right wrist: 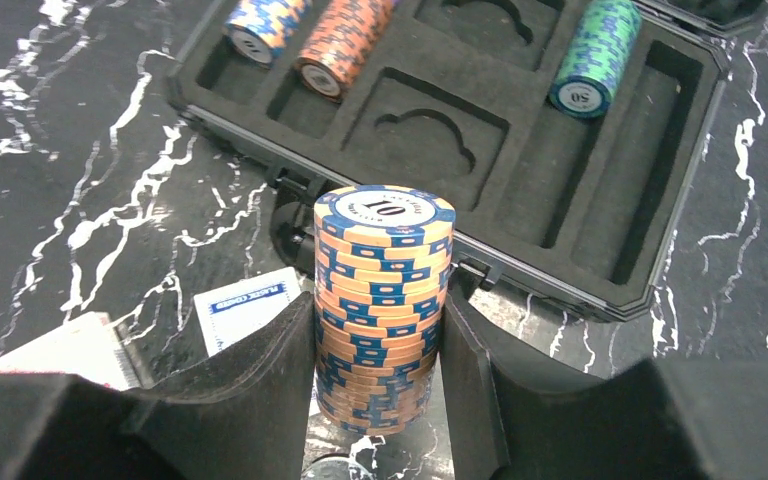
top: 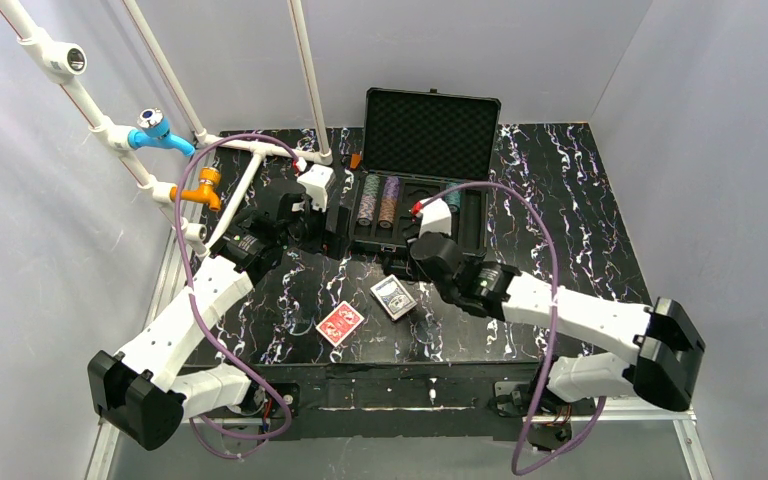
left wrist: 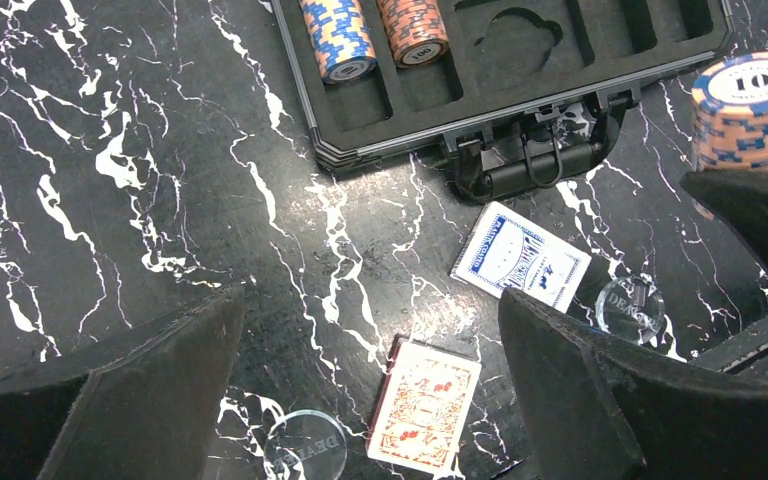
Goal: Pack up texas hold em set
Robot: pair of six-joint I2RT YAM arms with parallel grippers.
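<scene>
The R tool (right wrist: 380, 360) is shut tight on the 10 stack (right wrist: 382, 290), a tall pile of orange & blue chips. One finger (right wrist: 260, 380) pushes on each side. The pile stands straight up btw them. It is just in front of the case (right wrist: 560, 215), near the handle (left wrist: 530, 170). Can't tell if the pile's bottom touches the worktop (top: 560, 200).

The case is open & sits at the back of the worktop. Its lid (top: 430, 130) stands up on the far side, w/ bumpy foam inside. In the bottom half, chips lie on their sides in long slots. A blue-yellow stack (right wrist: 260, 25) is in the slot at the L end. An orange stack (right wrist: 340, 45) is in the slot right next to it. A green stack (right wrist: 592, 55) w/ a 50 on it is over toward the R side.

The L tool (left wrist: 370, 300) is open wide, w/ its two fingers far apart. It hangs over the worktop by the front L corner of the case.

The blue deck (left wrist: 520, 258) lies flat on the worktop near the handle, turned a bit. The red deck (left wrist: 425, 405) lies flat too, closer to the arms & apart from the blue deck.

Two clear DEALER discs are on the worktop. One disc (left wrist: 630, 305) is just beside the blue deck. The other disc (left wrist: 305, 445) is just beside the red deck.
</scene>
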